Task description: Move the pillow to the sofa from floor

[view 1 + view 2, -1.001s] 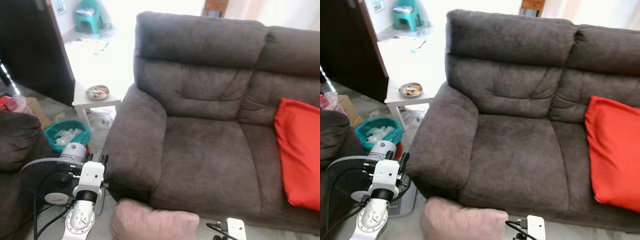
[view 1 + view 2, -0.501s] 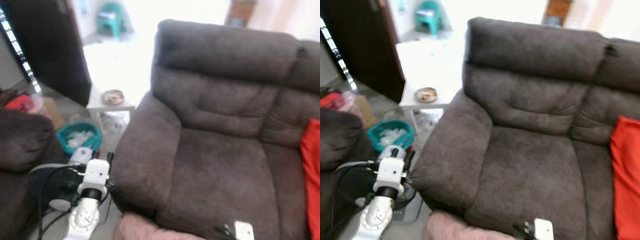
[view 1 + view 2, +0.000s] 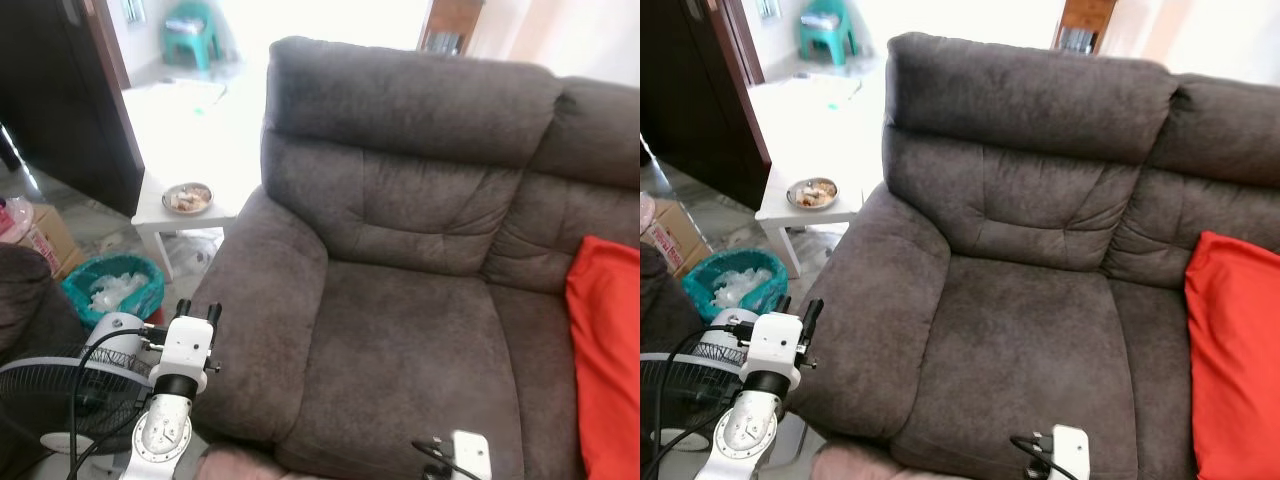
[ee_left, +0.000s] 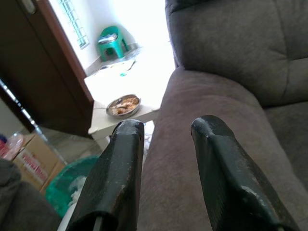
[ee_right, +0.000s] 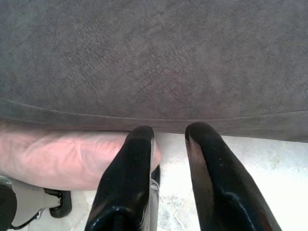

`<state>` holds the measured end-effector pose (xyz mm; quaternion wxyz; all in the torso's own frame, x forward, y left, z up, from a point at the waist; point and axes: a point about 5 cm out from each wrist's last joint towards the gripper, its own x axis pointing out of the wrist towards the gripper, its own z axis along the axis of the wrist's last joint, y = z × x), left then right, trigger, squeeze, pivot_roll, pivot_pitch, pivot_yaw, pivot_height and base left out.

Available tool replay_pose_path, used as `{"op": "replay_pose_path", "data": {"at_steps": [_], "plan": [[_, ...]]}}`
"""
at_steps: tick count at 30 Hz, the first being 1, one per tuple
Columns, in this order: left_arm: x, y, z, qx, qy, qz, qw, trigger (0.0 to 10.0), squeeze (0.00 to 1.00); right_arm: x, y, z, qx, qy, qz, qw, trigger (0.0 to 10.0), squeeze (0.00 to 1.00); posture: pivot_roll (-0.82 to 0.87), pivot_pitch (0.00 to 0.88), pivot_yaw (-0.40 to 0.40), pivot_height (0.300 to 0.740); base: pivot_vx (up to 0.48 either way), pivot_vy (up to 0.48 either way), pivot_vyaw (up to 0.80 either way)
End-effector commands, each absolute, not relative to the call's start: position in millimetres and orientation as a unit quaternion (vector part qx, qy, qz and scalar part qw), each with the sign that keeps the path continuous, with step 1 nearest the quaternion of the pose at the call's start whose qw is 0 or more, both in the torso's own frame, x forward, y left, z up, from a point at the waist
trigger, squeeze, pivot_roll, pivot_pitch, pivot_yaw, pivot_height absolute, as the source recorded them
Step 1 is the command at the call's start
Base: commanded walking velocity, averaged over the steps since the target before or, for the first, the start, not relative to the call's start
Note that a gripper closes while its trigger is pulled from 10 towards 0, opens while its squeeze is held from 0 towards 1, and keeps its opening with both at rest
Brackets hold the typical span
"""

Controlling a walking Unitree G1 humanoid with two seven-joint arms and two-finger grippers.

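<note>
- Two pincers are released, gripping nothing: the left pincer (image 4: 166, 144) points over the sofa (image 3: 400, 330) armrest, the right pincer (image 5: 166, 139) at the sofa's front edge.
- On the floor (image 5: 250, 163) against the sofa front lies the pink pillow (image 5: 72, 159).
- Lower the right pincer, straddle a thick fold, and clench firmly before lifting.

Head eyes overlook sofa (image 3: 420, 300), wrist cameras close along tools

A soft pink pillow (image 5: 62, 159) lay flat on the floor (image 5: 269, 159) before me, pressed against the front base of the dark grey sofa (image 3: 400, 320).
</note>
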<state>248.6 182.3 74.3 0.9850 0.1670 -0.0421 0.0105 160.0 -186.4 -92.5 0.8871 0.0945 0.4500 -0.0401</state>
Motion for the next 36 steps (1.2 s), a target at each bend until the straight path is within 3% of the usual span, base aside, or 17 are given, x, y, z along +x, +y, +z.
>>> {"op": "replay_pose_path", "data": {"at_steps": [1,16,36], "plan": [[247.4,180.9,73.0,0.171,-0.038,0.008,0.984,10.0,0.0,156.0,-192.1,-93.3,0.096,0.45,-0.051,0.886,10.0,0.0,0.16,0.043,-0.089,0.74,0.0,0.0,0.0],[247.4,181.6,72.8,0.173,-0.038,0.012,0.984,10.0,0.0,156.2,-192.0,-93.1,0.094,0.449,-0.048,0.887,10.0,0.0,0.16,0.045,-0.09,0.74,0.0,0.0,0.0],[248.7,181.2,71.7,0.174,-0.035,0.013,0.984,10.0,0.0,156.0,-192.5,-93.1,0.093,0.449,-0.049,0.887,10.0,0.0,0.16,0.047,-0.091,0.615,0.0,0.0,0.0]]}}
